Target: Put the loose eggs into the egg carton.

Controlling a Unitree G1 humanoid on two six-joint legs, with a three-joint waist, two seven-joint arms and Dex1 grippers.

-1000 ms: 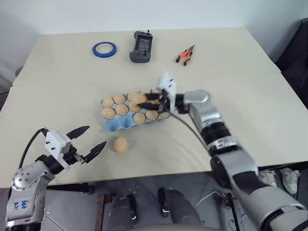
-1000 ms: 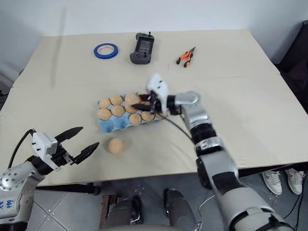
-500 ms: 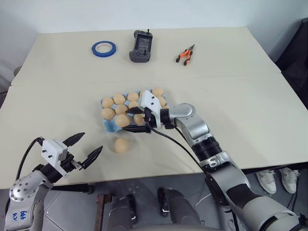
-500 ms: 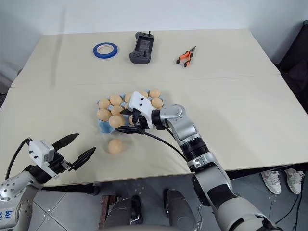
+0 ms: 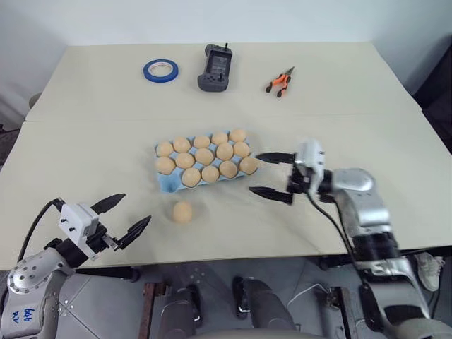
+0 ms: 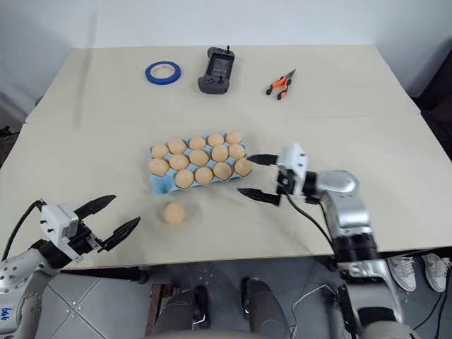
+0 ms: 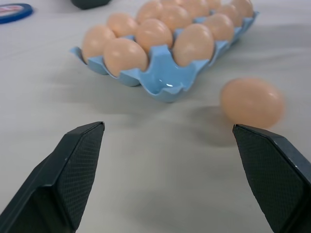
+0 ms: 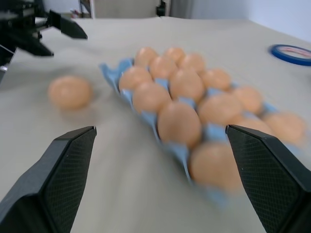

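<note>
The light blue egg carton (image 5: 168, 185) lies mid-table, holding several tan eggs, with one front-left cup bare. A single loose egg (image 5: 182, 211) rests on the table just in front of that corner, also seen in the left wrist view (image 7: 251, 102) and the right wrist view (image 8: 70, 91). My left gripper (image 5: 134, 210) hovers open at the table's front edge, to the left of the loose egg, and holds nothing. To the right of the carton my right gripper (image 5: 256, 173) is open and empty, its fingers pointing at the carton's right end.
A blue tape ring (image 5: 160, 68), a black handheld controller (image 5: 215, 67) and orange-handled pliers (image 5: 280, 81) lie along the far side of the table. The table's front edge runs just behind my left gripper.
My right gripper has opened, left its egg in the carton and drawn back to the right, off the carton. The left gripper has stayed where it was.
</note>
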